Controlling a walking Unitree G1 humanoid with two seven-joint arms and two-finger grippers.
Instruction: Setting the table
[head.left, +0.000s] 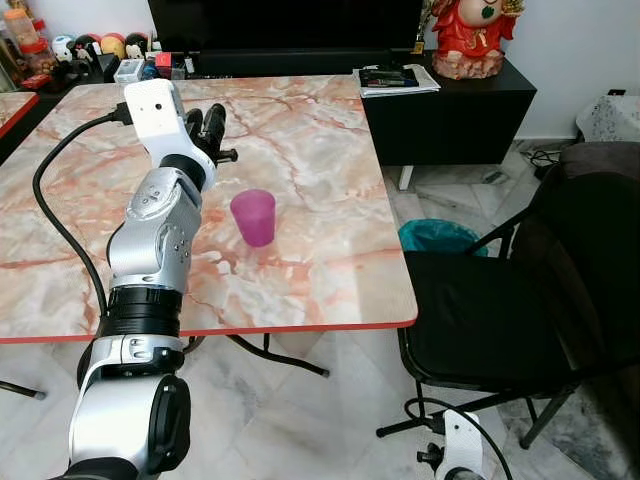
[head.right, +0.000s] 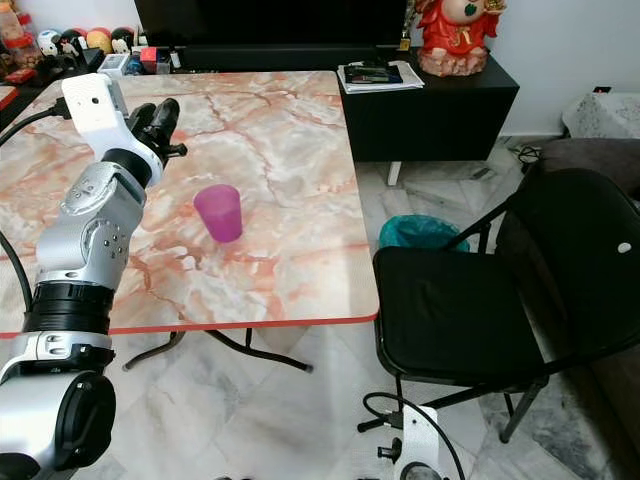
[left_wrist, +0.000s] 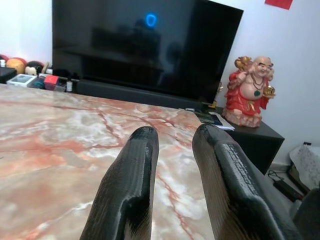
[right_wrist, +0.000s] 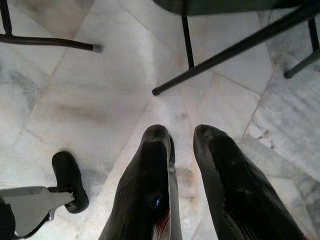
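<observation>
The left arm (head.left: 150, 260) reaches forward and up on the left, elbow bent, its left gripper (head.left: 208, 128) at the far end with fingers slightly parted, holding nothing. The right gripper (right_wrist: 182, 150) hangs low, fingers narrowly apart, empty.

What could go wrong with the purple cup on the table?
The left gripper hovers open above the table, beyond the purple cup, and the forearm passes close beside the cup. Pulling the arm back carelessly might knock it over. The cup also stands alone on smooth marble, so a nudge could slide it toward the edge.
</observation>
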